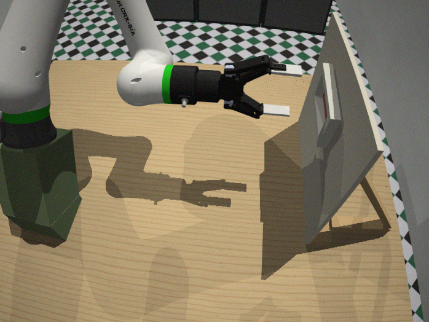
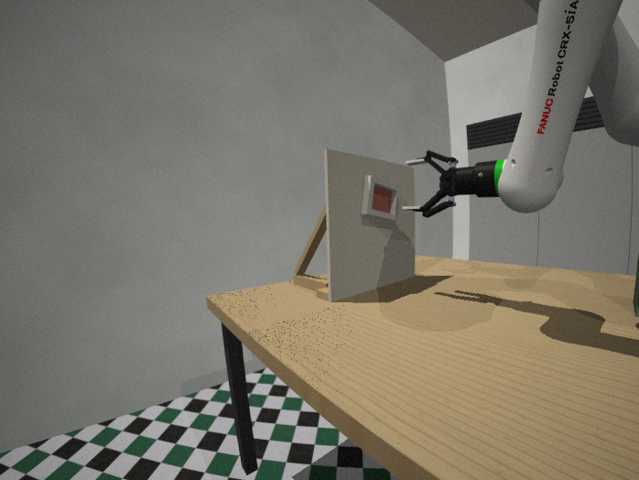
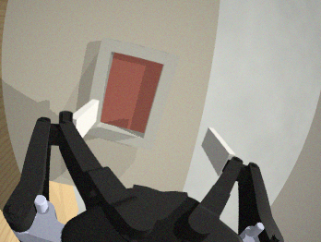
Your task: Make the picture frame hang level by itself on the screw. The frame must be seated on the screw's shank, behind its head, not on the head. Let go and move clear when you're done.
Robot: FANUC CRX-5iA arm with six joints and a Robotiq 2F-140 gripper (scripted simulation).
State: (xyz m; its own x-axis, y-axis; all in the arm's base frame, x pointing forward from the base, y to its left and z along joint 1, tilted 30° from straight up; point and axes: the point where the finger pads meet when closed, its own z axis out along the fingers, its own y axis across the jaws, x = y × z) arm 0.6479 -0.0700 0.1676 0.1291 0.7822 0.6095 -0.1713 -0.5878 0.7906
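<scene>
Evidently, a pale, blocky picture frame (image 1: 333, 93) (image 2: 366, 198) (image 3: 155, 94) with a recessed red rectangle is hanging on the upright grey board (image 1: 346, 138) (image 2: 356, 247) (image 3: 194, 28), just beyond the widely spread tool (image 1: 277, 89) (image 2: 413, 184) (image 3: 152, 124). The wood-grained table (image 1: 214, 277) (image 2: 464, 382) is standing over green, black and white checkered flooring (image 1: 214, 38) (image 2: 206, 413), right of a plain grey wall (image 2: 155, 155) in the exterior view.

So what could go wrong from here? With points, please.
The picture frame (image 1: 333, 93) (image 2: 366, 199) (image 3: 96, 80) looks tilted on the upright board (image 1: 346, 166) (image 2: 351, 258) (image 3: 194, 69), so a crooked grip may leave it unlevel. The open fingers could bump the board. The screw is out of sight, so poor seating might go unnoticed.
</scene>
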